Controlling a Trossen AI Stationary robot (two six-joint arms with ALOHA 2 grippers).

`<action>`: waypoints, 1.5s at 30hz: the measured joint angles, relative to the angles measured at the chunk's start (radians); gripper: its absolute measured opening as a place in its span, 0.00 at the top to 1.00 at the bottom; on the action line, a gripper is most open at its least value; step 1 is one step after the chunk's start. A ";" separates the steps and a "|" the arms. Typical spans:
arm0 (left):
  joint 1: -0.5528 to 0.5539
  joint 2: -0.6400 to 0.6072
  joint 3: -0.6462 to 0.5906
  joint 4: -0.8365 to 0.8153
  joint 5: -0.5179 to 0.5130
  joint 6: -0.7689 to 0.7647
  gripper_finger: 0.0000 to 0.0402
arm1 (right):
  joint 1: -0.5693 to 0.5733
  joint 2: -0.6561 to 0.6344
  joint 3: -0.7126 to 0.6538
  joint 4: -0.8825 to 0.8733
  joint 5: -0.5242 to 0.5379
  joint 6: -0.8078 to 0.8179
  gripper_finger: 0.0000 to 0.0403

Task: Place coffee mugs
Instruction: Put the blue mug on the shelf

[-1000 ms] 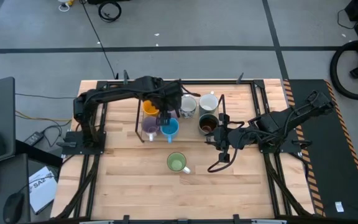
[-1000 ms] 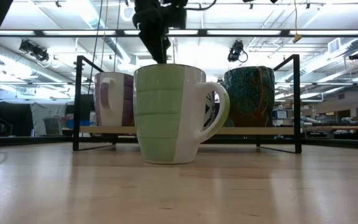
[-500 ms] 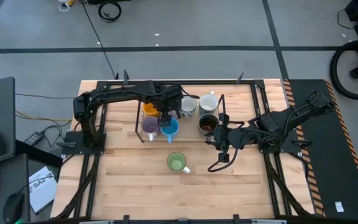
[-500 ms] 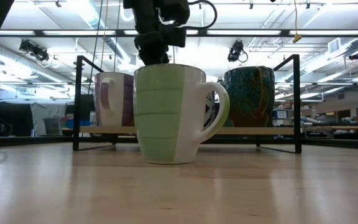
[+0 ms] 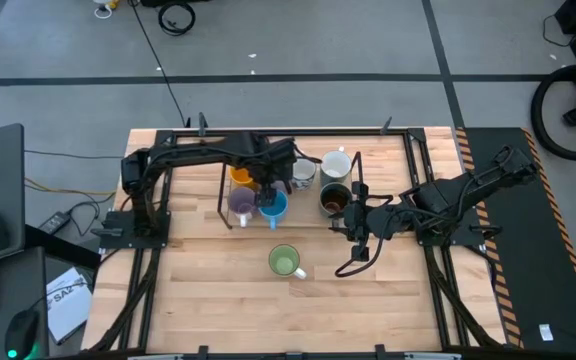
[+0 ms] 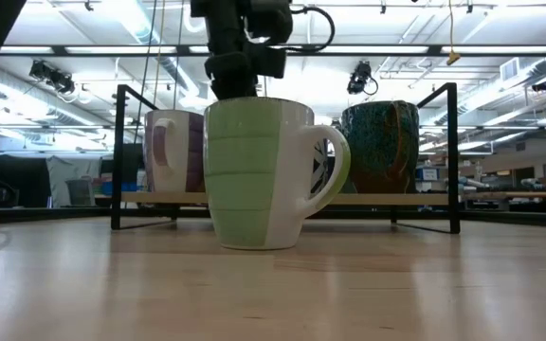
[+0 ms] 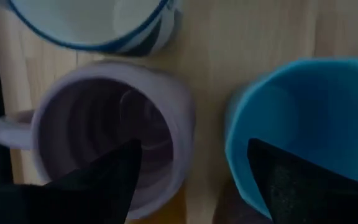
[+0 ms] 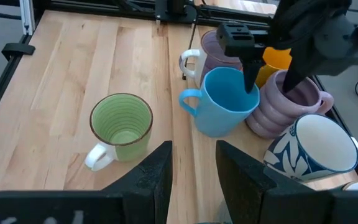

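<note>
my left gripper [image 5: 267, 186] hangs over the mug cluster [image 5: 268, 190] at the table's [image 5: 208, 290] far middle, fingers apart, one finger [image 8: 251, 70] in a mug [image 8: 227, 102], the other in its neighbour [image 8: 286, 104] | one mug [image 5: 286, 262] stands alone, nearer the front | my right gripper [image 5: 353, 228] sits right of the cluster, fingers apart

Bright overhead light — blurred wrist close-up

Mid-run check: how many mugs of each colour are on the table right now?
Orange mug: 1
Purple mug: 1
Lavender mug: 1
Blue mug: 1
Patterned white mug: 1
Plain white mug: 1
Dark mug: 1
Green mug: 1
Total: 8
</note>
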 joint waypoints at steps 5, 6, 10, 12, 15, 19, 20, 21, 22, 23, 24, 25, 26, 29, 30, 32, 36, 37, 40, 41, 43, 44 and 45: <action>0.000 0.016 0.001 0.010 -0.004 0.002 0.28 | 0.000 0.000 0.000 0.001 0.000 -0.001 0.68; 0.000 0.018 0.001 0.009 -0.004 0.002 0.28 | 0.000 0.000 0.000 0.000 0.000 -0.001 0.68; 0.000 0.023 0.002 0.015 -0.004 -0.001 0.28 | 0.000 0.000 0.000 0.003 0.000 -0.001 0.68; 0.000 0.026 0.001 0.009 -0.004 -0.002 0.28 | 0.000 0.000 0.000 0.008 0.000 -0.001 0.68; -0.003 0.025 0.001 0.011 -0.004 -0.008 0.31 | 0.000 0.000 0.000 0.007 0.000 -0.001 0.68; -0.003 0.025 0.001 0.002 -0.004 -0.011 0.38 | 0.000 0.000 0.000 0.007 0.000 -0.001 0.68; -0.003 0.025 0.001 0.000 -0.004 -0.011 0.40 | 0.000 0.000 0.000 0.007 0.000 -0.001 0.68; -0.003 0.025 0.001 0.000 -0.003 -0.011 0.42 | 0.000 0.000 0.000 0.007 0.000 -0.001 0.68; -0.003 0.025 0.001 0.001 -0.004 -0.011 0.44 | 0.000 0.000 0.000 0.007 0.000 -0.001 0.68; -0.003 0.025 0.001 0.002 -0.004 -0.011 0.46 | 0.000 0.000 0.000 0.007 0.000 -0.001 0.68; -0.004 0.025 0.001 0.002 -0.004 -0.012 0.48 | 0.000 0.000 0.000 0.007 0.000 -0.001 0.68; -0.005 0.025 0.001 0.001 -0.007 -0.014 0.49 | 0.000 0.000 0.000 0.007 0.000 -0.001 0.68; -0.005 0.026 0.001 0.000 -0.011 -0.014 0.51 | 0.000 0.000 0.000 0.007 0.000 -0.001 0.68; -0.005 0.025 0.001 -0.003 -0.013 -0.014 0.55 | 0.000 0.000 0.000 0.007 0.000 -0.001 0.68; -0.005 0.025 0.001 -0.005 -0.015 -0.014 0.56 | 0.000 0.000 0.000 0.007 0.000 -0.002 0.68; -0.005 0.025 0.001 -0.008 -0.016 -0.014 0.58 | 0.000 0.000 0.000 0.007 0.000 -0.005 0.68; -0.005 0.025 0.001 -0.009 -0.016 -0.015 0.61 | -0.001 0.000 0.000 0.007 -0.001 -0.007 0.68; -0.005 0.025 0.001 -0.009 -0.016 -0.015 0.61 | -0.001 0.000 0.000 0.007 -0.001 -0.006 0.68; -0.006 0.025 0.001 -0.011 -0.016 -0.016 0.61 | -0.001 0.000 0.000 0.007 -0.001 -0.006 0.68; -0.006 0.025 0.001 -0.011 -0.016 -0.016 0.61 | -0.001 0.000 0.000 0.007 -0.001 -0.006 0.68; -0.006 0.025 0.001 -0.012 -0.016 -0.016 0.61 | -0.001 0.000 0.000 0.007 -0.001 -0.007 0.68; -0.006 0.025 0.001 -0.012 -0.016 -0.016 0.61 | -0.001 0.000 0.000 0.007 -0.001 -0.008 0.68; -0.006 0.025 0.001 -0.012 -0.017 -0.016 0.62 | -0.002 0.000 0.000 0.007 -0.001 -0.009 0.68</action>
